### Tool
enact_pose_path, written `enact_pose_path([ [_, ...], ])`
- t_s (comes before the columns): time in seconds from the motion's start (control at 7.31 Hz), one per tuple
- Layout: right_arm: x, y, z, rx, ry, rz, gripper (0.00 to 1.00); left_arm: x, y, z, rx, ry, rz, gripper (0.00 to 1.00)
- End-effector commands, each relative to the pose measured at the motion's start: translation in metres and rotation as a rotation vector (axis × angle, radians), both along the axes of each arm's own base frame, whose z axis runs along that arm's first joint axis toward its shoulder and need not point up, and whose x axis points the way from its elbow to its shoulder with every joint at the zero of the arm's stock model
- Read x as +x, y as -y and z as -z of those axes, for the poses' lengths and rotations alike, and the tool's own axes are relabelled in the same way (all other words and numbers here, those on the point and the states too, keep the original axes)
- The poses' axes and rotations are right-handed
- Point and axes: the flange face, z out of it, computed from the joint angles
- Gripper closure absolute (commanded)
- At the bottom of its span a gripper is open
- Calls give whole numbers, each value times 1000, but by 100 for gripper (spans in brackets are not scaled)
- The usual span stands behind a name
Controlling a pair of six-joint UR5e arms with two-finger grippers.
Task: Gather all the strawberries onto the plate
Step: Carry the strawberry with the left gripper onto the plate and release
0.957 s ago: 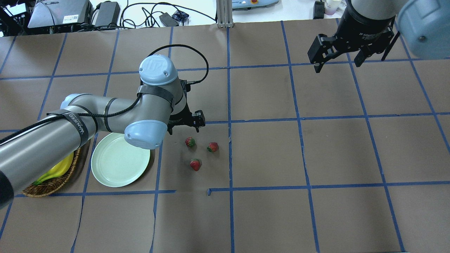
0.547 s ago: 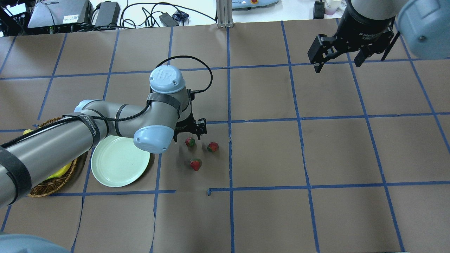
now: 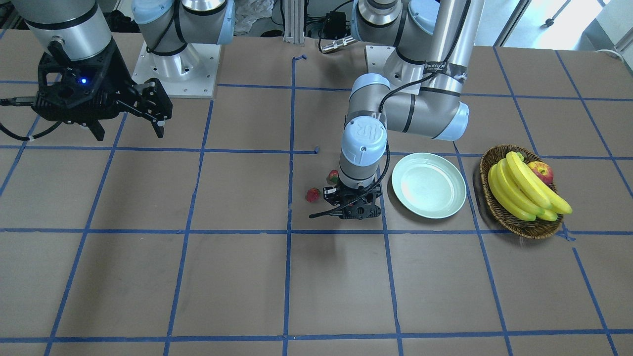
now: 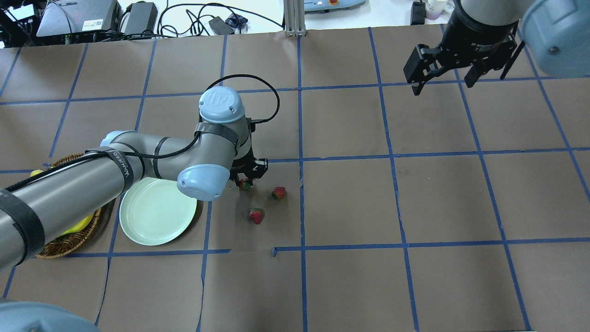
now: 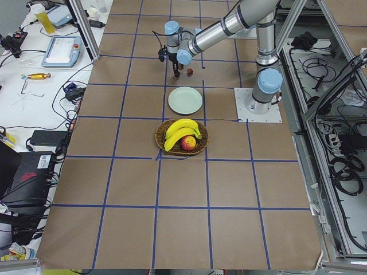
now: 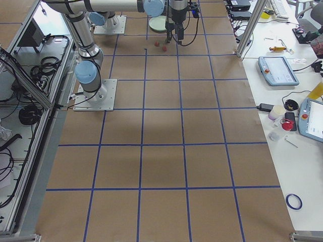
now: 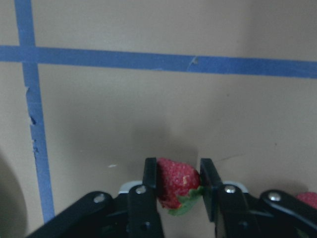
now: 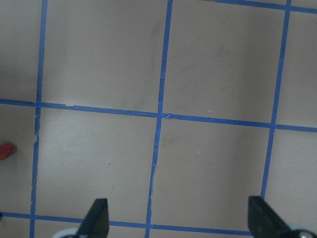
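Three small red strawberries lie right of the pale green plate (image 4: 152, 221). My left gripper (image 4: 248, 179) is down at the table, its fingers closed against both sides of one strawberry (image 7: 177, 184), seen in the overhead view (image 4: 244, 185) under the fingertips. The other two strawberries (image 4: 278, 192) (image 4: 256, 215) lie free just right of and nearer than it. The plate (image 3: 429, 184) holds nothing. My right gripper (image 4: 442, 85) hangs open and empty over the far right of the table, its fingers (image 8: 96, 220) wide apart.
A brown wicker basket (image 3: 524, 230) with bananas (image 3: 524, 190) and a red-yellow apple (image 3: 541, 172) stands beside the plate, on the side away from the strawberries. My left forearm (image 4: 69, 193) reaches over the basket and the plate's far edge. Blue tape lines grid the brown table.
My left gripper moved down and slightly toward the plate onto the nearest strawberry and closed on it; that strawberry shifted a little. The right arm has not moved.
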Motion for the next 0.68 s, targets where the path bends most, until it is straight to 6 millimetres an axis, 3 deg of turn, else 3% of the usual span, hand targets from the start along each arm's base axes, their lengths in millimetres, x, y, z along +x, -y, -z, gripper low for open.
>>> enact_pose_path([
  [0.0,0,0,-1,-1,1,0,0,43,26,-46,17,67,38,99],
  [0.14,0,0,1,2,1,0,0,92,34,-64,74,97,35,100],
  [0.27,0,0,2,3,2,0,0,128,25,-67,104,132,44,100],
  [0.41,0,0,2,3,2,1,0,152,9,-57,136,196,13,100],
  [0.55,0,0,2,3,1,1,0,160,-7,-37,166,206,-1,95],
])
